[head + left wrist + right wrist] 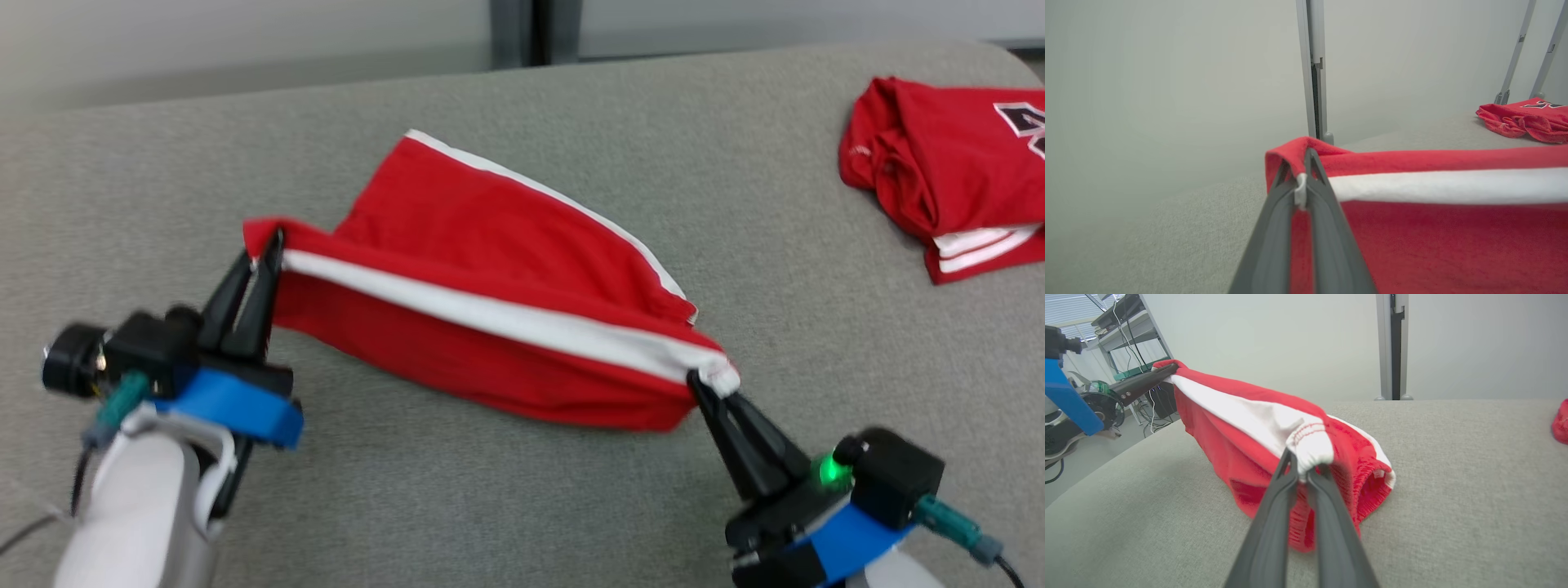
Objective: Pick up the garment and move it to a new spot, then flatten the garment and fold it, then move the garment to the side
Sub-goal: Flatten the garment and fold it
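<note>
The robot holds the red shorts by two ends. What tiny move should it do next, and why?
The left gripper and right gripper are shut on opposite ends of the red shorts, which sag, bunched, over the grey surface. So probably ease both apart and down to lay them flat.

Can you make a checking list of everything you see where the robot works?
Surface: grey cloth-covered table.
Job's things: red garment with white stripe, stretched between both grippers, lower part resting on the table.
Clutter: second red garment, bunched at far right.
Grippers: left gripper and right gripper each shut on a garment end.
Cables: teal-plugged cable at the right wrist, another at the left.
Surroundings: pale wall, grey post, shelves with wires.
</note>
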Motion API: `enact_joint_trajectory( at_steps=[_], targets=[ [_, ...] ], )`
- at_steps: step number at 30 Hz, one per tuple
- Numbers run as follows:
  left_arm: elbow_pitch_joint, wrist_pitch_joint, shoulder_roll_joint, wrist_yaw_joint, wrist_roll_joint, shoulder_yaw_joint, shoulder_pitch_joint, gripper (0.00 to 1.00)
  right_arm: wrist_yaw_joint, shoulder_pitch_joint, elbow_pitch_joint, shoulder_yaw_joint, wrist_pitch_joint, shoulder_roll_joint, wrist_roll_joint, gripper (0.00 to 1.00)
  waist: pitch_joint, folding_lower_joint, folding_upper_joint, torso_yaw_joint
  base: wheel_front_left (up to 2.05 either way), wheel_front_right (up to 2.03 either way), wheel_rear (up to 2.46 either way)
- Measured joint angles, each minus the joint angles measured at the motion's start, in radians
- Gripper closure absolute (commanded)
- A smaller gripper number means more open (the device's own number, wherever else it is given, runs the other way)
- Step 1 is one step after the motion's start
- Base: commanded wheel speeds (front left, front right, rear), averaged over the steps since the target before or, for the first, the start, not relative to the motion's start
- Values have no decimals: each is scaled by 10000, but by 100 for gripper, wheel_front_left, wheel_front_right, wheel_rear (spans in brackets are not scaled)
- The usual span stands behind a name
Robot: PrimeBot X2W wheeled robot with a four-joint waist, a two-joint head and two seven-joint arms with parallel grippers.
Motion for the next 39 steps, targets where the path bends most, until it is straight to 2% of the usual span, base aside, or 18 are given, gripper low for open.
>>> enact_joint_trajectory(
  at_steps=[5,12,22,23,24,25,31,39],
  targets=[
    [759,303,543,-88,19,-301,-1911,100,-2,-1351,144,-105,0,362,-203,100,669,1,0,-508,0,0,0],
    [2270,623,1047,-105,12,-1118,-3847,100,-2,-2884,1060,-159,0,1053,-265,100,1629,2,0,-1381,0,0,0],
    [4422,337,1429,-138,-546,-2253,-5335,100,-2,-3735,2297,21,-2,1785,-205,100,2453,1,0,-2110,0,0,0],
    [4575,272,1430,-138,-583,-2305,-5429,100,-2,-3777,2374,12,0,1833,-192,85,2469,1,0,-2115,0,0,0],
    [4755,251,1429,-140,-639,-2339,-5522,69,-2,-3825,2437,2,-2,1877,-186,56,2471,1,0,-2107,0,0,0],
    [4915,201,1427,-140,-669,-2380,-5600,0,-2,-3847,2506,13,-2,1912,-188,0,2465,1,0,-2093,0,0,0],
    [5474,-280,1254,-138,-815,-2454,-5833,0,-4,-3669,2414,-345,-2,1958,-265,0,2288,1,0,-1936,0,0,0],
    [5733,-527,1275,-138,-1057,-2428,-5783,0,-4,-2114,1258,-1923,-2,2006,-673,0,1844,-1,0,-1842,0,0,0]
  ],
)
